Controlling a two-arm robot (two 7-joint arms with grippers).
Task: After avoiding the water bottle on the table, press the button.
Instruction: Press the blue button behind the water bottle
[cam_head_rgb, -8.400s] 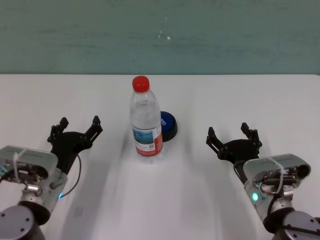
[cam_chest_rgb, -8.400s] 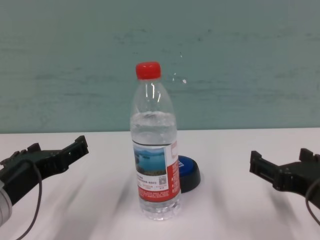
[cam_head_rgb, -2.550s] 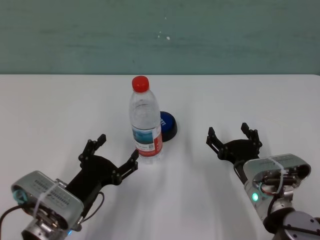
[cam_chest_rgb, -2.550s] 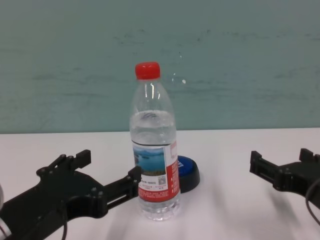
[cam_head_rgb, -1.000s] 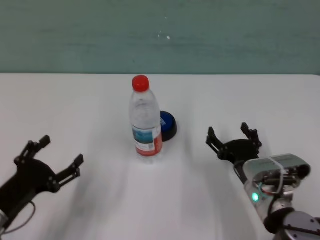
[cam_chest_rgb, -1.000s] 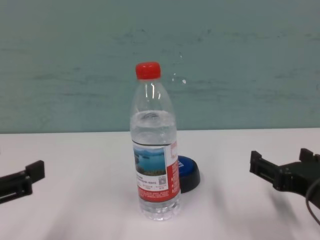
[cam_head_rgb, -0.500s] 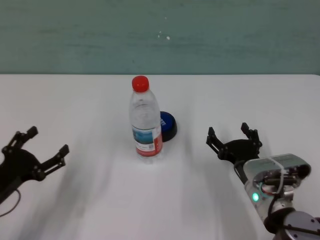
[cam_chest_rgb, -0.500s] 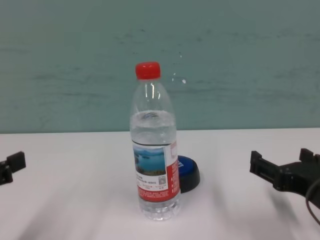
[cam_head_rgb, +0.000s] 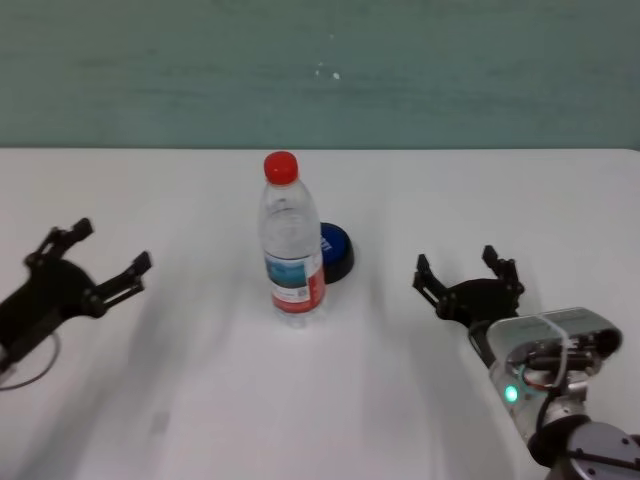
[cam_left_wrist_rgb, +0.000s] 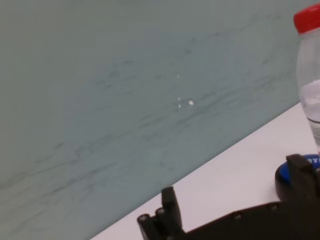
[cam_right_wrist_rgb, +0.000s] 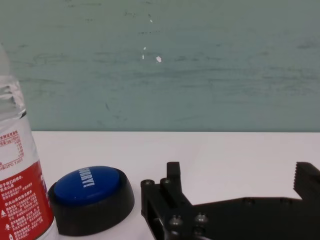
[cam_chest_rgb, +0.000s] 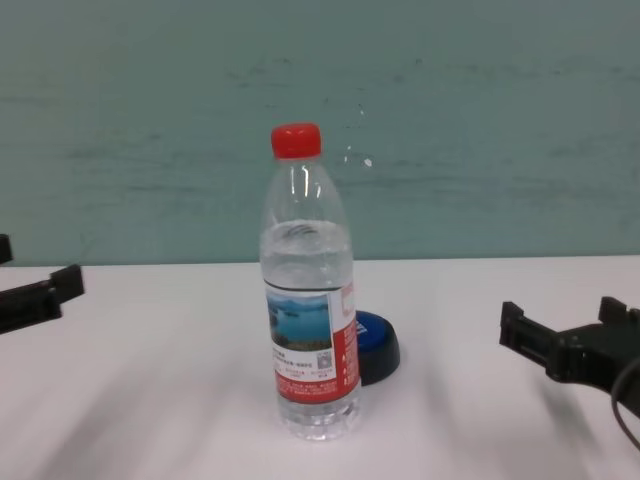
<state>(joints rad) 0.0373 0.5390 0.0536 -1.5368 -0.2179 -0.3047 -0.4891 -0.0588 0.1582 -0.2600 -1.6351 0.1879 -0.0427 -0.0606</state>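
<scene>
Left gripper (cam_head_rgb: 98, 256) jaws apart, empty, above the table (cam_head_rgb: 200, 400), well left of the water bottle (cam_head_rgb: 291, 250). The button (cam_head_rgb: 337, 252) sits touching-close behind the bottle, on its far side from that gripper. Right gripper (cam_head_rgb: 468, 279) parked, jaws apart, right of the button.

Bright even light, soft shadows on table (cam_head_rgb: 400, 420), left hand (cam_head_rgb: 90, 270) perhaps motion-blurred, bkgd sharp

Count on white flat desk (cam_head_rgb: 200, 420): one tall clear plastic water bottle with red cap (cam_head_rgb: 291, 250); one low blue-domed, black-based push button (cam_head_rgb: 337, 252). Two black robot hands: left hand (cam_head_rgb: 88, 263), right hand (cam_head_rgb: 467, 279).
</scene>
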